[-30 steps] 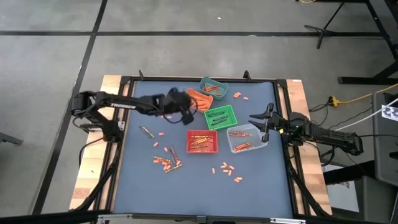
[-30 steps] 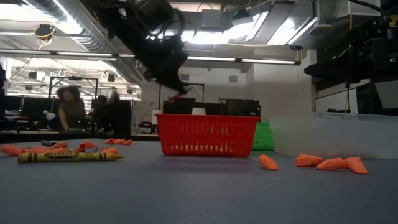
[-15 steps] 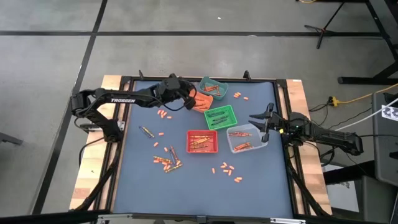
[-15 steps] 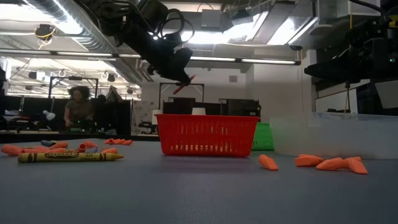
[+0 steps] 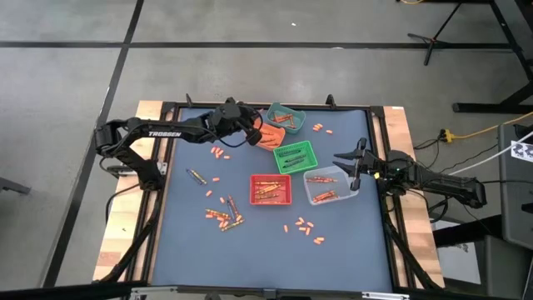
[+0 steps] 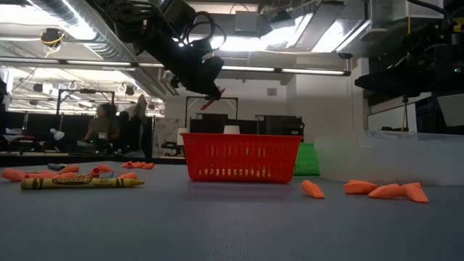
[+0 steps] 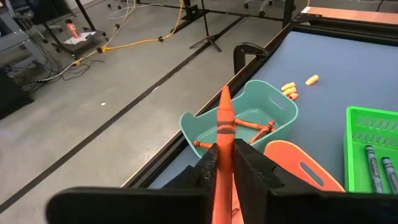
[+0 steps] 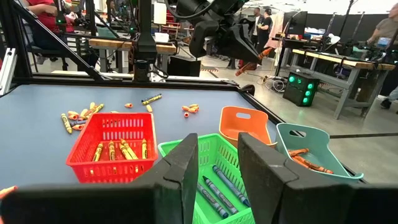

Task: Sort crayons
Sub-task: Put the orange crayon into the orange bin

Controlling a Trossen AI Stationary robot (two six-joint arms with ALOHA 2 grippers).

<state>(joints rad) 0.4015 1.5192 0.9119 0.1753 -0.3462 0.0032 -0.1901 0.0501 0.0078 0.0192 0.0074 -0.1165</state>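
Observation:
My left gripper point(image 5: 253, 127) hangs near the table's far edge, shut on an orange-red crayon point(image 7: 222, 121). The crayon's tip points toward the teal bin point(image 7: 249, 118), and the orange bin point(image 7: 298, 171) lies just below. The low view shows that gripper point(image 6: 209, 88) high above the table with the crayon point(image 6: 217, 97) sticking out of it. My right gripper point(image 5: 346, 162) waits open at the right edge, its fingers point(image 8: 185, 165) level above the clear bin's right side. Loose crayons point(image 5: 221, 217) lie on the blue table top. My left gripper pinches the crayon between its two fingers, on the wrapped shaft point(image 7: 220, 155) behind the pointed end. The crayon lies along the fingers, and its tip point(image 7: 224, 93) juts out past them. The fingers slant downward toward the far right. The crayon is lifted clear of table and bins.
The red bin point(image 5: 271, 189) and the clear bin point(image 5: 329, 185) stand in mid-table, the green bin point(image 5: 295, 156) behind them. Orange stubs point(image 5: 302, 227) lie near the front and more stubs point(image 5: 218, 153) at the left. A yellow crayon point(image 6: 81, 183) lies in the near left. People move beyond the table.
My left gripper has carried the crayon from over mid-table toward the far edge, up to the orange and teal bins, rising a little and tipping its fingers nearer to level. For the last half second it has hung still there, the crayon between its fingers.

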